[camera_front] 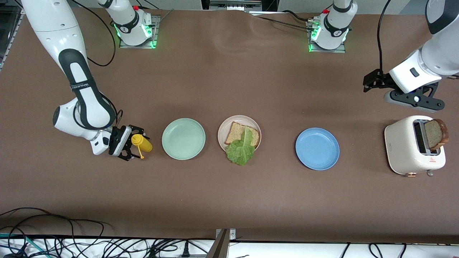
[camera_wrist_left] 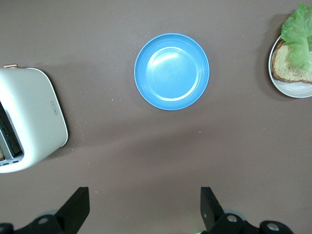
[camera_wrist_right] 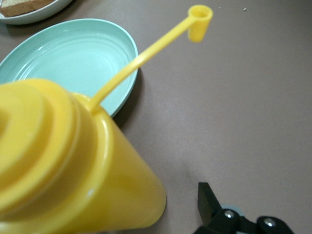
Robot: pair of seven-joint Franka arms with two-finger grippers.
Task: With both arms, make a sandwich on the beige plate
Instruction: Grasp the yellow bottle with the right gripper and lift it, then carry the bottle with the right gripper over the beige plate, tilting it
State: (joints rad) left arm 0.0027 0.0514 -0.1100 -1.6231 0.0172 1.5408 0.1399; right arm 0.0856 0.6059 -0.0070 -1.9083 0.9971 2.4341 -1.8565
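Little readable text on the rig

The right arm carries a line of small white lettering along its black band, too fine to make out. The toaster bears a red warning triangle with tiny print under it, and a small rectangular mark on its side, unreadable.

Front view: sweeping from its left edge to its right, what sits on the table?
Right gripper around the yellow bottle → mint plate → beige plate with bread and lettuce → blue plate → toaster holding a bread slice, left gripper open above the table.
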